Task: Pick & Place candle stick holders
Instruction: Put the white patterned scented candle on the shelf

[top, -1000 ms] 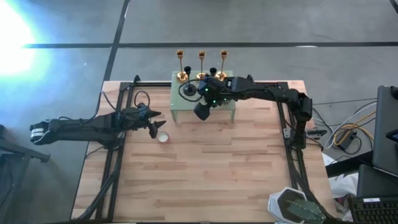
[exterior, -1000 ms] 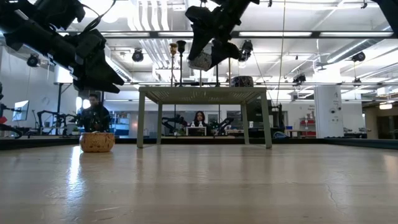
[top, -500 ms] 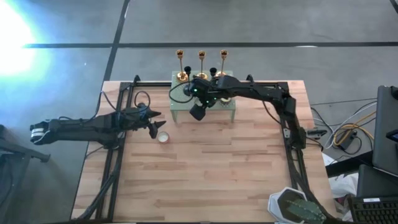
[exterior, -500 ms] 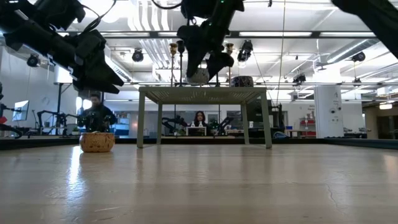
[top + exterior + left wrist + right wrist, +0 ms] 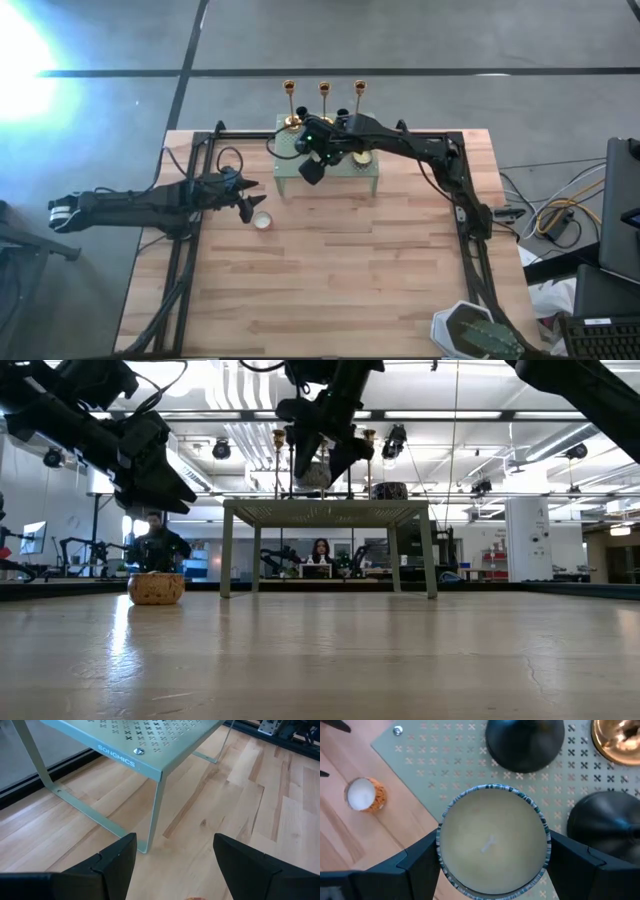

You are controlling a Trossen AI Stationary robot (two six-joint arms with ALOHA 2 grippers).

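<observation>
Three gold candle stick holders (image 5: pixel 324 92) stand by their round bases along the far edge of the green perforated stand (image 5: pixel 365 170). Two black holder bases (image 5: pixel 525 742) (image 5: pixel 602 827) and one gold base (image 5: pixel 617 740) show on the stand top in the right wrist view. My right gripper (image 5: pixel 312 170) is over the stand's left part, shut on a round tin candle (image 5: pixel 492 845) with cream wax. My left gripper (image 5: pixel 248 205) hangs open and empty over the table, left of the stand, whose corner shows in the left wrist view (image 5: pixel 140 745). My right gripper pinches the tin candle's round side wall (image 5: pixel 440 855) between its two fingers, one on each opposite side. The fingers come from above, pointing down. The candle sits with its wax face up, held just above the stand top (image 5: pixel 313 478).
A small orange woven candle (image 5: pixel 262 221) sits on the table beside my left gripper; it also shows in the low view (image 5: pixel 156 588). Black frame rails (image 5: pixel 470 250) run along both sides of the table. A plant pot (image 5: pixel 475 335) stands at the near right corner.
My right gripper has carried the tin candle toward the table's left and far edges over the stand, and has come lower toward the stand top. It has stayed shut on the candle.
</observation>
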